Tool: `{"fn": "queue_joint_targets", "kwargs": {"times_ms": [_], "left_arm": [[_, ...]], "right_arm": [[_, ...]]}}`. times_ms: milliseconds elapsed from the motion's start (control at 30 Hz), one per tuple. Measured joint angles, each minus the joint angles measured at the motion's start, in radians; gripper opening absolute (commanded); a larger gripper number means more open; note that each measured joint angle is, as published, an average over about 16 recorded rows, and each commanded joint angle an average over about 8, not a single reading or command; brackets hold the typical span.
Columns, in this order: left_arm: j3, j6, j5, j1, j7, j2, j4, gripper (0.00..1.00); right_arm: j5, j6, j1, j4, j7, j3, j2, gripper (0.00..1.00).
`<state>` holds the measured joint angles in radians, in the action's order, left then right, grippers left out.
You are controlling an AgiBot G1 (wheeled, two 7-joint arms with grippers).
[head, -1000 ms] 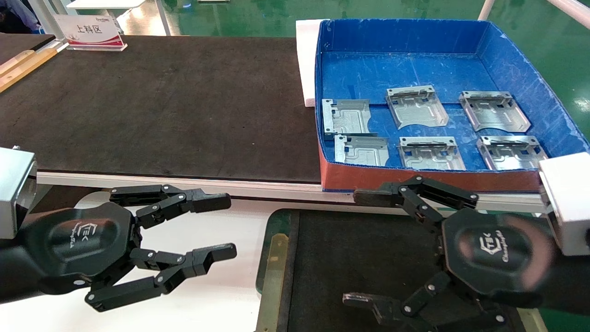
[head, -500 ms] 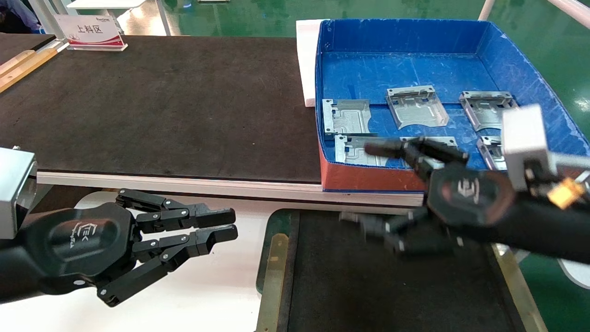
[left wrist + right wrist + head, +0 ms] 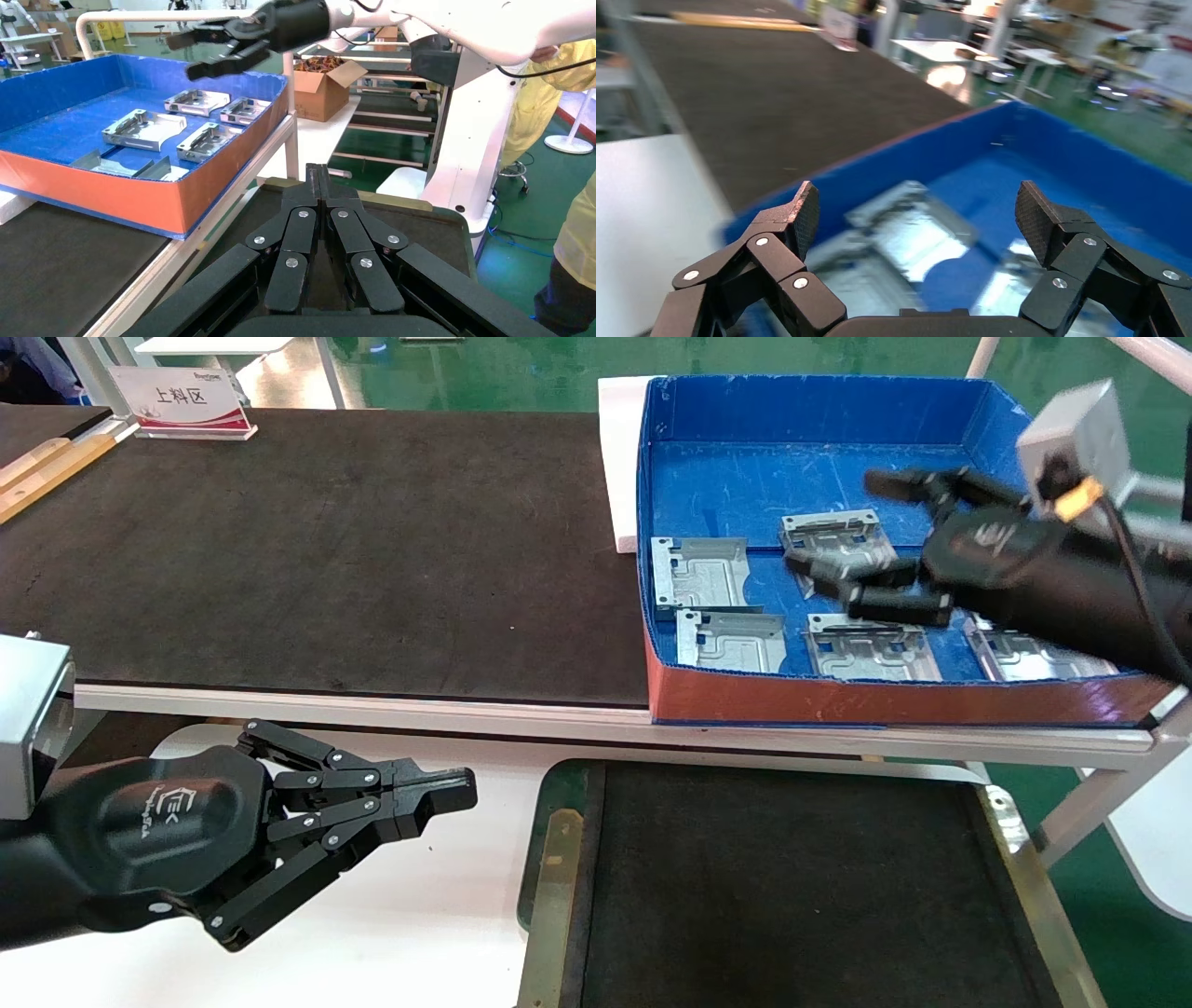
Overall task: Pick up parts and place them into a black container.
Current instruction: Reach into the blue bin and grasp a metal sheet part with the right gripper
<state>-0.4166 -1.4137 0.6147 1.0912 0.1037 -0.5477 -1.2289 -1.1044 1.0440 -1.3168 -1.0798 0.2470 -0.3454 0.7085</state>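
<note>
Several silver-grey parts (image 3: 700, 571) lie flat in the blue box (image 3: 819, 407); they also show in the left wrist view (image 3: 144, 130). My right gripper (image 3: 835, 525) is open and empty, hovering over the middle back part (image 3: 829, 535). In the right wrist view my right gripper (image 3: 916, 210) has its jaws wide apart above a blurred part (image 3: 912, 235). The black container (image 3: 557, 859) sits in front of the box with nothing in it. My left gripper (image 3: 458, 790) is shut and empty, parked over the white table left of the container, and it also shows in the left wrist view (image 3: 316, 172).
The blue box has a red front wall (image 3: 875, 700). A long black mat (image 3: 326, 551) covers the bench to its left, with a sign (image 3: 182, 400) at the back and a white foam block (image 3: 617, 467) against the box. A cardboard box (image 3: 325, 88) and a person in yellow (image 3: 576, 239) are beyond.
My right gripper moved forward from over the black container to over the blue box, staying open. My left gripper closed its fingers and stayed in place.
</note>
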Motion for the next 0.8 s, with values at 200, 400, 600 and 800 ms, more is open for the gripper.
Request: {"fn": "queue_joint_targets", "kwargs": {"times_ms": [200, 400, 600, 800], "left_arm": [[0.0, 0.0, 0.0, 0.0, 0.0, 0.0, 0.0, 0.0], [0.0, 0.0, 0.0, 0.0, 0.0, 0.0, 0.0, 0.0], [0.0, 0.0, 0.0, 0.0, 0.0, 0.0, 0.0, 0.0], [0.0, 0.0, 0.0, 0.0, 0.0, 0.0, 0.0, 0.0]], "right_arm": [[-0.131, -0.098, -0.107, 0.116, 0.029, -0.048, 0.056, 1.0], [-0.253, -0.196, -0.208, 0.239, 0.077, -0.101, 0.134, 1.0], [-0.349, -0.276, -0.292, 0.356, 0.149, -0.148, 0.223, 1.0], [-0.413, -0.319, -0.351, 0.461, 0.244, -0.187, 0.298, 1.0]]}}
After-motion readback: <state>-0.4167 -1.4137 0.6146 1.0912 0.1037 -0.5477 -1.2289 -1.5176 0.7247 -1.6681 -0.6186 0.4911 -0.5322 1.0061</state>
